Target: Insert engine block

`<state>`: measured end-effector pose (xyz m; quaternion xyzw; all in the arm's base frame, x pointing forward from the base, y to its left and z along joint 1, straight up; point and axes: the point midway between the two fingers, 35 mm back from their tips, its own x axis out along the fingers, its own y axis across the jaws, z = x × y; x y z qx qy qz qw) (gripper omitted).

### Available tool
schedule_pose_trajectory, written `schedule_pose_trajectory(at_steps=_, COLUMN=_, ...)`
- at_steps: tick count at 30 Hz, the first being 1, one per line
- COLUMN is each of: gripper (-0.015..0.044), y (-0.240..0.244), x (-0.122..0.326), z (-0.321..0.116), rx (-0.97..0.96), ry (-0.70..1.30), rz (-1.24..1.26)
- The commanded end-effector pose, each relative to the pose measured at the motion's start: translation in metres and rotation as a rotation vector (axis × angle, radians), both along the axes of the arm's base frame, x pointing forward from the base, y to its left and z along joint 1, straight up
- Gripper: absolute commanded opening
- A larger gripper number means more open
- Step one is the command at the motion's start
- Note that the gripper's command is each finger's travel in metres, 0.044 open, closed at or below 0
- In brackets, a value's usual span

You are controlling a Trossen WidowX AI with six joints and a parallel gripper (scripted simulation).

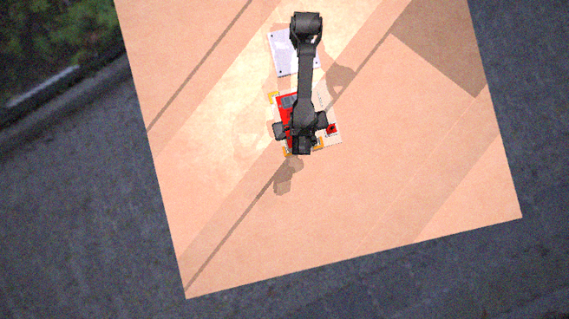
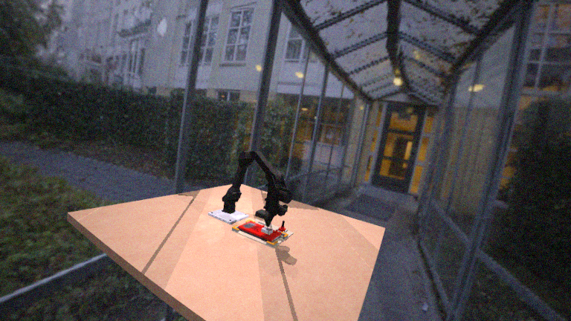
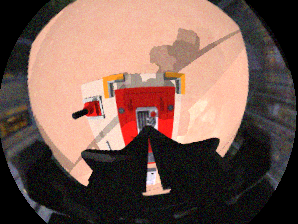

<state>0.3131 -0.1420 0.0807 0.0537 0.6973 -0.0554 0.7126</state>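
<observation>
Gripper (image 1: 302,150) (image 2: 268,226) (image 3: 148,128): fingertips together, nothing clamped, over the block (image 2: 266,230) (image 3: 146,118). Block lies in the red body (image 1: 284,110) (image 2: 250,228) (image 3: 129,102); full seating unclear. Probably light, rigid; best gripped by opposite sides.

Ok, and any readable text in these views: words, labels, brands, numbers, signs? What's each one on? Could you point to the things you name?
None that can be read.
Red flat car body (image 1: 285,114) (image 2: 249,228) (image 3: 128,100): no legible text.
White rectangular arm base plate (image 1: 281,67) (image 2: 217,215): no legible text.
Black jointed robot arm (image 1: 304,73) (image 2: 261,161): any marking is too small or blurred to tell.
</observation>
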Motion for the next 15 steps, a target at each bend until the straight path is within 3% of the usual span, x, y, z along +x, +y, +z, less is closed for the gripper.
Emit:
schedule_pose_trajectory(at_steps=1, gripper=0.0, y=0.0001, x=-0.0005, z=0.0003, rx=0.0, ry=0.002, rz=-0.005)
schedule_pose_trajectory(at_steps=7, gripper=0.0, y=0.0001, x=-0.0005, z=0.0003, rx=0.0, ry=0.002, rz=-0.005)
schedule_pose_trajectory(at_steps=15, gripper=0.021, y=0.0001, x=-0.0005, z=0.0003, rx=0.0, ry=0.002, rz=-0.005)
